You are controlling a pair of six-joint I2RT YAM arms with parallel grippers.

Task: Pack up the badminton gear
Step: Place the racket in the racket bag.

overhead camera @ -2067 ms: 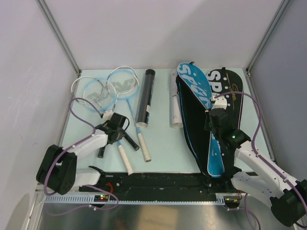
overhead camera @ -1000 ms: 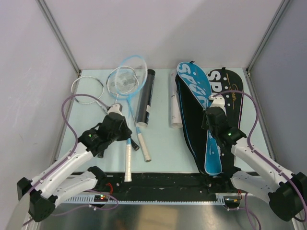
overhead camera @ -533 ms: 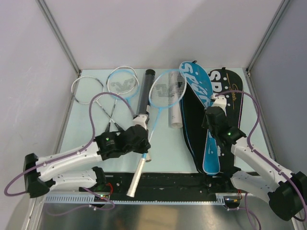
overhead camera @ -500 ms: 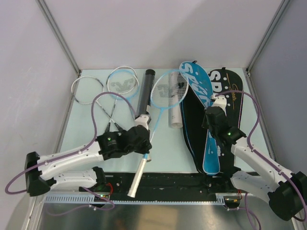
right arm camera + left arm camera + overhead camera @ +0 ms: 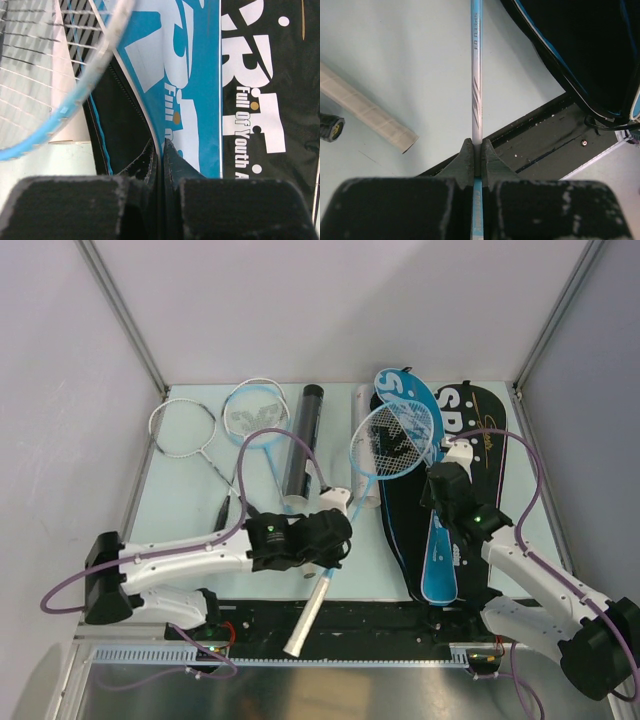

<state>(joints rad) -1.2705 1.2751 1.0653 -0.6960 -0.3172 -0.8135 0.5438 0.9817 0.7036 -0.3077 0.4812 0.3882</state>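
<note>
1. Since half a second back, the left arm has swung the held racket [image 5: 395, 440] rightward. Its pale-blue head, then between the black tube [image 5: 300, 450] and the racket bag [image 5: 485, 430], now overlaps the far end of the blue flap [image 5: 437, 560].
2. Left gripper [image 5: 476, 150]: jaws clamped on the racket's shaft [image 5: 476, 75], just above the white handle [image 5: 305, 625], which juts out past the table's near edge.
3. Right gripper [image 5: 159, 150]: jaws pinched together on the blue flap's edge, same hold as before.
4. Bag lies at the right of the table [image 5: 200, 510], black inside showing.
5. Three other rackets [image 5: 255, 412] lie flat far left, with the black tube just beside them.
</note>
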